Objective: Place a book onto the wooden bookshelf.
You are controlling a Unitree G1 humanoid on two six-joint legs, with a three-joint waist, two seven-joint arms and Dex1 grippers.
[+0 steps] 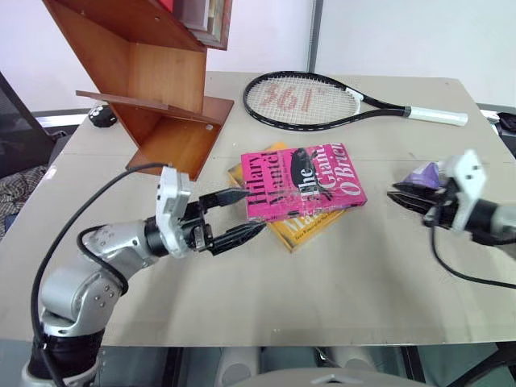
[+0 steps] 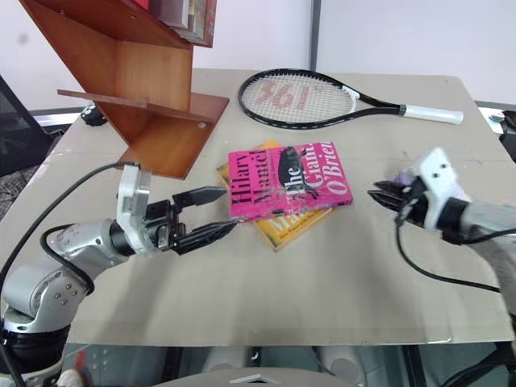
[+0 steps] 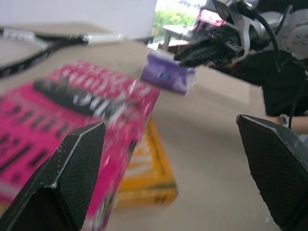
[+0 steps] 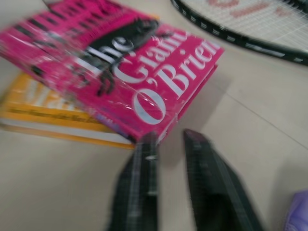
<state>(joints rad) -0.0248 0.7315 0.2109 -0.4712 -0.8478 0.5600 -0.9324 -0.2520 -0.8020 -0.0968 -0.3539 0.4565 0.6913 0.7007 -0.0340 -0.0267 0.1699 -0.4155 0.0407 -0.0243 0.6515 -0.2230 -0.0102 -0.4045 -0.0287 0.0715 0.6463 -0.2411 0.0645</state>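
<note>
Pink book point(image 1: 304, 181) (atop yellow book point(image 1: 300, 226)) | between grippers | left gripper point(image 1: 242, 214) jaws spread | right gripper point(image 1: 395, 196) jaws closed, empty

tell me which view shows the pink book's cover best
The left eye view: the pink book lies whole and sharp atop the yellow book. The right eye view matches it; both wrist views crop and blur it.
</note>
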